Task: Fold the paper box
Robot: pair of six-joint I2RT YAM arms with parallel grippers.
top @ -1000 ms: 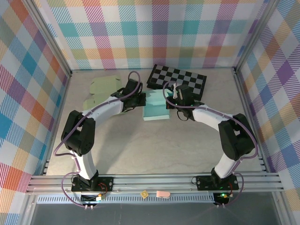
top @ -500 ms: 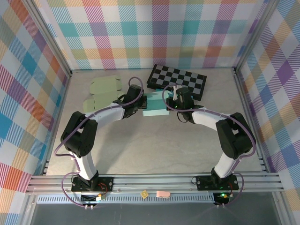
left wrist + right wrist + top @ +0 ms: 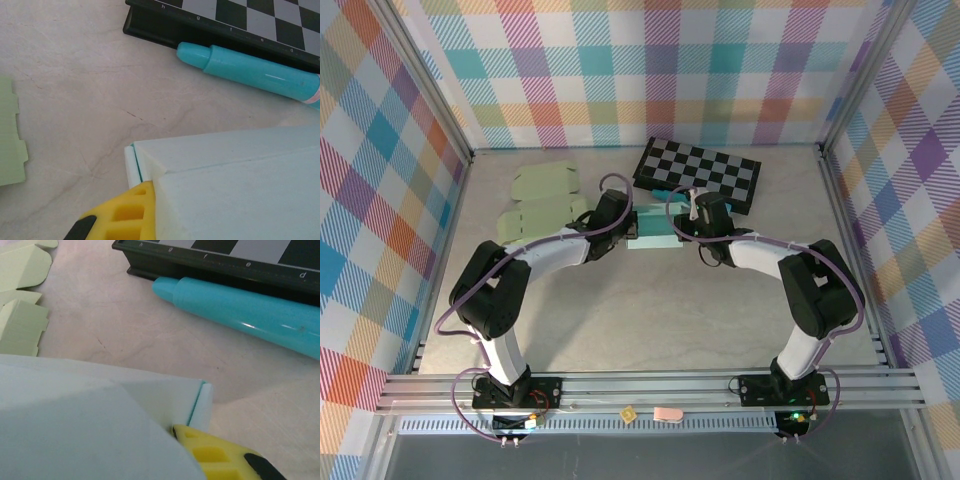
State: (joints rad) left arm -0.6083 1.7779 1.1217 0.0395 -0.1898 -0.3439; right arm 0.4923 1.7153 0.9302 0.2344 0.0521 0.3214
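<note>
Paper box (image 3: 655, 232) lay at 6 o'clock of checkerboard (image 3: 700, 172), left gripper (image 3: 625, 222) at its 9 o'clock end, right gripper (image 3: 686, 228) at 3 o'clock. Clamped or not: couldn't tell. Likely light, flimsy, easily creased; pinch end flaps.

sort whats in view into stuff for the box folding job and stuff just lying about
For the job:
pale blue paper box, mid-table between the two arms

Just lying about:
chessboard, behind the box
teal marker, lying along the chessboard's near edge
pale green flat cutouts, off to the left of the box
</note>
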